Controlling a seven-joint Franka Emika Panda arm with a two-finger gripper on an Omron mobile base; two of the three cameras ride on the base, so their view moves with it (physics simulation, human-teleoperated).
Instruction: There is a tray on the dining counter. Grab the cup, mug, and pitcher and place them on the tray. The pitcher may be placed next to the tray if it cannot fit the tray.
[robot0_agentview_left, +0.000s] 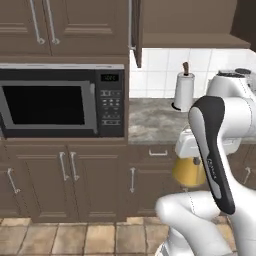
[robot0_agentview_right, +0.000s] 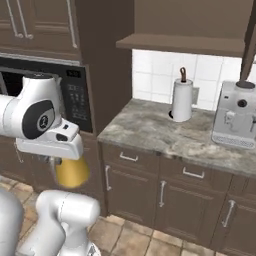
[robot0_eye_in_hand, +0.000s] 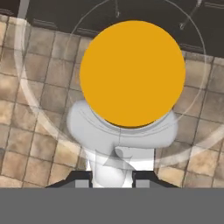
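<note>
My gripper (robot0_eye_in_hand: 113, 177) is shut on the glass handle of the pitcher (robot0_eye_in_hand: 131, 72), which hangs below the hand over the tiled floor. Its wide amber-yellow body fills the middle of the hand view. From the left base view the pitcher (robot0_agentview_left: 188, 172) shows under the white hand, partly behind the arm. From the right base view the pitcher (robot0_agentview_right: 73, 173) hangs in front of the cabinet fronts, well off the floor. The tray, the dining counter, the cup and the mug are out of view.
A built-in microwave (robot0_agentview_left: 55, 104) sits in the cabinet wall to the left. On the stone worktop (robot0_agentview_right: 160, 131) backed by white tiles stand a paper-towel roll (robot0_agentview_right: 182, 100) and a grey coffee machine (robot0_agentview_right: 235, 115). Brown cabinet doors (robot0_agentview_right: 130, 187) run below.
</note>
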